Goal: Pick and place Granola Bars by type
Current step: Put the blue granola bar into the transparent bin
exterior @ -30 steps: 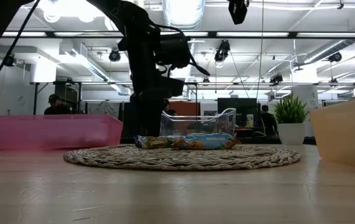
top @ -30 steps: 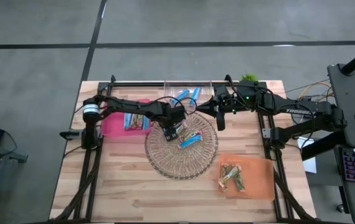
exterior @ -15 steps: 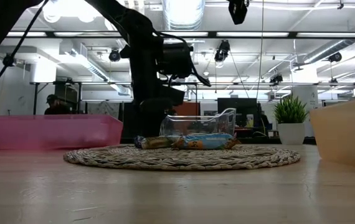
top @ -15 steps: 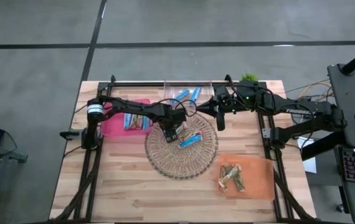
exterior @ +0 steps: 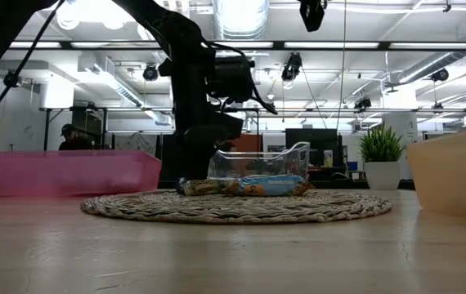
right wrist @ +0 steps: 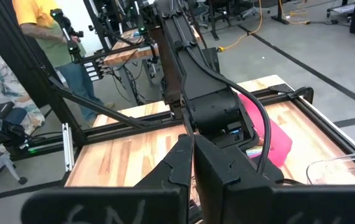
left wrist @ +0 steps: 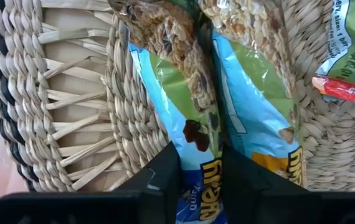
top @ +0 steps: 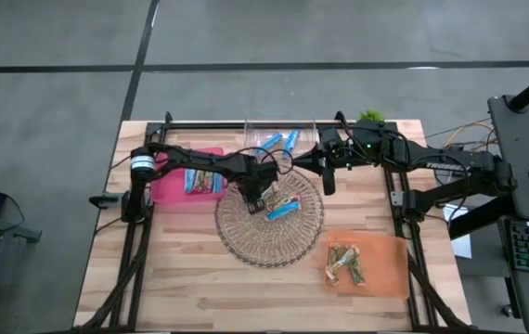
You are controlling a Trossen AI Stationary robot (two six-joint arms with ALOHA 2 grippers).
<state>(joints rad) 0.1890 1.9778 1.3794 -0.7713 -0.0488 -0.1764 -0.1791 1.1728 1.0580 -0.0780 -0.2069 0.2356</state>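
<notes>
Several wrapped Granola Bars lie on the round wicker tray (top: 269,232) at the table's middle. My left gripper (top: 257,198) (left wrist: 200,157) is down on the tray's far left part, shut on a blue-and-green bar (left wrist: 187,118). A second blue-and-green bar (left wrist: 252,106) lies right beside the first. A bright blue bar (top: 285,210) lies just right of the gripper. My right gripper (top: 328,182) (right wrist: 193,155) hangs shut above the tray's far right rim, holding nothing. My left gripper pinches the blue-and-green bar between its two fingers at one end of the wrapper (left wrist: 205,183). The fingers come from above, pointing down, one on each long side, and the wrapper is creased between them. The bar lies flat on the tray (left wrist: 78,112).
A pink bin (top: 167,190) with multicoloured bars stands left of the tray. A clear bin (top: 278,139) with blue bars stands at the far edge. An orange bin (top: 385,269) with brownish-green bars stands at the near right. A small green plant (top: 370,116) is at the far right.
My left gripper has gone down onto the bars on the tray and a little toward the table's left edge. The bars lie where they were.
</notes>
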